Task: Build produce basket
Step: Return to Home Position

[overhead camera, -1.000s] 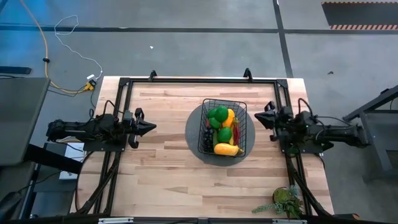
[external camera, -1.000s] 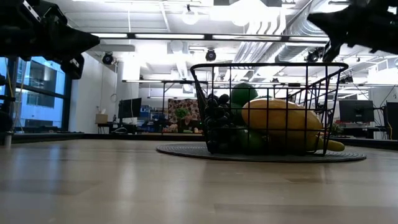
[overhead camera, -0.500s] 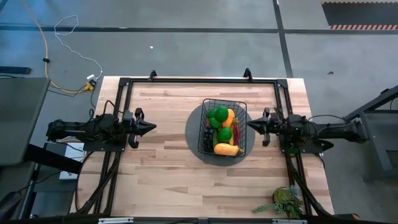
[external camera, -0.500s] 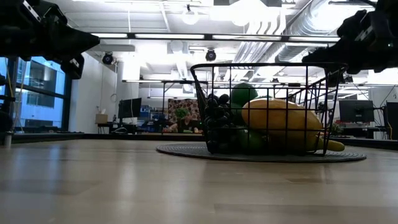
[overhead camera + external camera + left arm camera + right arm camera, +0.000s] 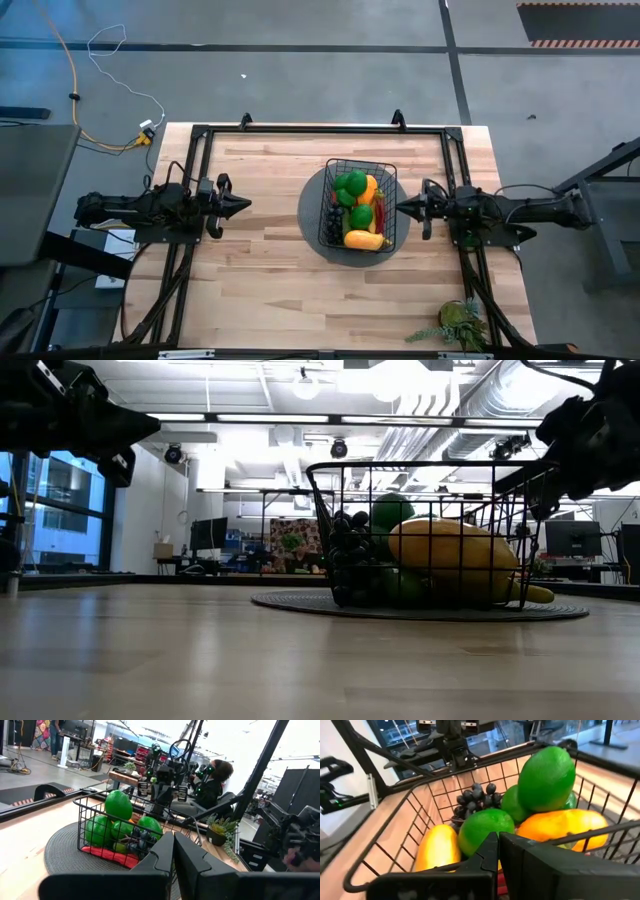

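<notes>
Your right gripper [image 5: 403, 207] has its fingers pressed together with nothing between them. It is done carrying. The basket [image 5: 360, 161] stands directly ahead of its fingertips, its wire wall just beside them, and I can't tell from above whether they touch. The low view puts the gripper at about rim height, not down inside.

The produce [image 5: 352, 190] is all heaped in the basket, none of it loose on the table [image 5: 270, 280]. From the right wrist you look over the rim onto several green limes [image 5: 547, 770], the purple grapes [image 5: 475, 797] beyond them and a yellow piece [image 5: 437, 847] nearer the wires. The pile sits low enough that the sides contain it, which is why nothing needs steadying.

The basket rests on the round grey mat [image 5: 308, 215], probably there to mark its spot and keep it from sliding.

Your left gripper [image 5: 245, 205] is likewise closed and empty, with the basket well apart ahead of it, parked clear so the two arms don't crowd each other. A leafy plant [image 5: 460, 325] stands off behind and beside the right gripper, untouched.

I'd judge filling finished; only backing the right arm straight away from the wires remains.
</notes>
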`<state>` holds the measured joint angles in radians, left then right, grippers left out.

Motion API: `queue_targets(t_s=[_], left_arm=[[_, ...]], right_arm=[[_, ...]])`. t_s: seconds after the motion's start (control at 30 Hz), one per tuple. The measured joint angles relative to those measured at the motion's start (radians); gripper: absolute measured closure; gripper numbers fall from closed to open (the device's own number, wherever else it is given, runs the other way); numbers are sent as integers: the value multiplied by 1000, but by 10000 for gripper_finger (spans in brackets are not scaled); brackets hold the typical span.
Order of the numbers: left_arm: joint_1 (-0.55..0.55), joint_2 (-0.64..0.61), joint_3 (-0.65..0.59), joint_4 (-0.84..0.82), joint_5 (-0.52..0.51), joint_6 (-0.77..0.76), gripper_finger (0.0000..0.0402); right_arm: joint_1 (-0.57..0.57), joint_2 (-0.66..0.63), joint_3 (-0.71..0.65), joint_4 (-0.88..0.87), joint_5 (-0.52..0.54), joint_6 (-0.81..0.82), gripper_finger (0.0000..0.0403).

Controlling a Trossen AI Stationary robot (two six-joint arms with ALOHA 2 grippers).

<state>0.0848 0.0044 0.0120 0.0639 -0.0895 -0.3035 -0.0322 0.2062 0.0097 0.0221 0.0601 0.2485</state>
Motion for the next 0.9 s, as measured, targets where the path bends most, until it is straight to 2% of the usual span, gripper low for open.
queue_targets(t_s=[0.23,0.9], left_arm=[[0,0,0,0,0,0,398],[0,0,0,0,0,0,398]], right_arm=[[0,1,0,-1,-1,117,403],[0,1,1,-3,0,110,403]])
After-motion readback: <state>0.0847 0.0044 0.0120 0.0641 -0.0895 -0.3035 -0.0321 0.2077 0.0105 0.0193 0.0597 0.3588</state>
